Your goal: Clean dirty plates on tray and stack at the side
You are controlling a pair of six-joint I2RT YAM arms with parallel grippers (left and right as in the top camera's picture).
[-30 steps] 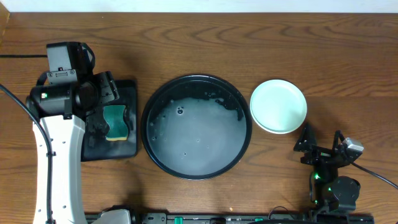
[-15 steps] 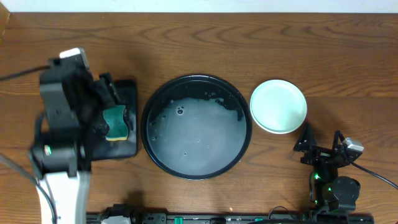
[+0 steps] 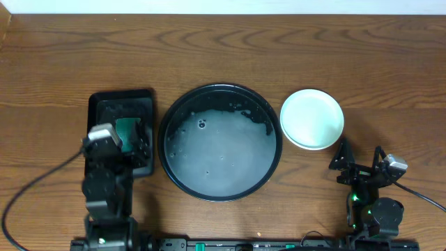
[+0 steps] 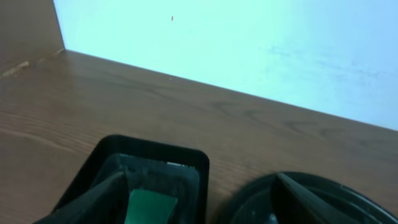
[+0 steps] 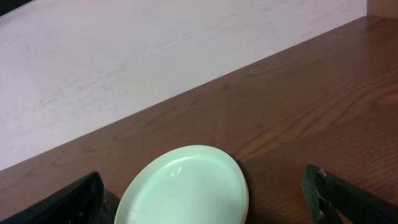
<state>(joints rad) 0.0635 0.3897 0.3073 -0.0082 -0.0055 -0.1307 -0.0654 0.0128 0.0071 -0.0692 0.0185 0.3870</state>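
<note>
Plates [image 3: 311, 118], glossy mint on top, are stacked on the wooden table [image 3: 223, 49] just right of the round black tray [image 3: 220, 86], which is filmed with suds. A green sponge [image 3: 125, 130] in the rectangular tray [image 3: 122, 101] is partly hidden by the left gripper [image 4: 199, 180], which is spread wide. The right gripper [image 3: 359, 148] is wide and empty.

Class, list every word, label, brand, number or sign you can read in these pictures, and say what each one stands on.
None: no text can be read in any view.
The plates, the tray, the rectangular tray and the sponge show no print.
Fittings on the bottom rail are too small to read.
</note>
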